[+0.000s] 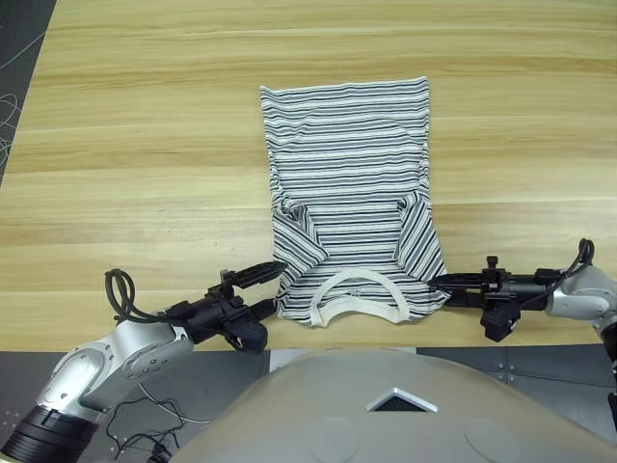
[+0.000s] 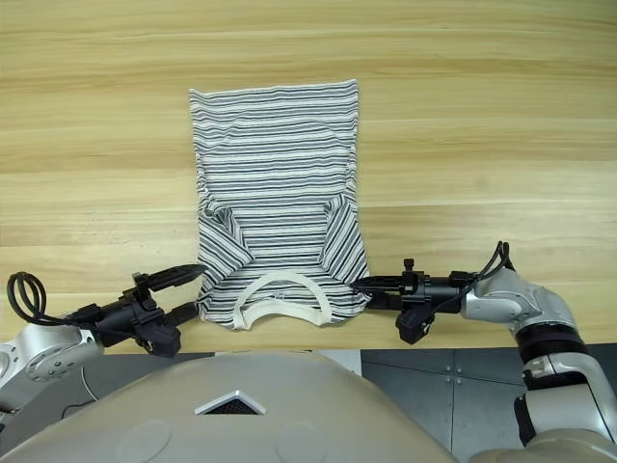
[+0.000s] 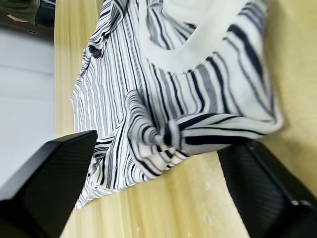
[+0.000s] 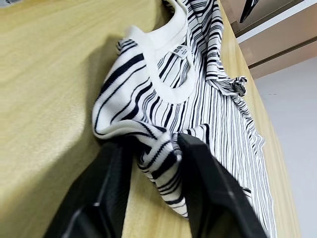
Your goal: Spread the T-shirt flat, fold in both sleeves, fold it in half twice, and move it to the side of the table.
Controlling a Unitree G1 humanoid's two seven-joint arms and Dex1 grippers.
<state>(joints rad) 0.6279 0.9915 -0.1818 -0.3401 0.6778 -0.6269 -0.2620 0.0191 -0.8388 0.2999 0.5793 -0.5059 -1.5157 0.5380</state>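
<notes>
The T-shirt [image 1: 352, 183] lies flat on the desk [image 1: 145, 116] with both sleeves already folded in. Its long axis runs straight away from the robot, with the white collar [image 1: 357, 294] at the near edge and the hem [image 1: 342, 89] at the far end. The two near shoulder corners each sit at the jaws of the arm on that side, so neither arm has to cross over. The right jaws come in from the right and appear closed on the right shoulder corner; in the right wrist view the striped cloth is bunched between the two fingers [image 4: 213, 198]. The left jaws stand wide open at the left shoulder corner. One finger [image 1: 258, 273] is raised above the desk and the other lies low beside the cloth, and in the left wrist view the corner [image 3: 198, 134] lies in the gap between them, not gripped. Judging from this, pulling the shirt toward the robot is the step in hand, and it depends on the left jaws closing on their corner to match the right. With both near corners held, the pull would then run along the shirt's length, toward the robot, with both arms moving evenly so the shirt stays square.
</notes>
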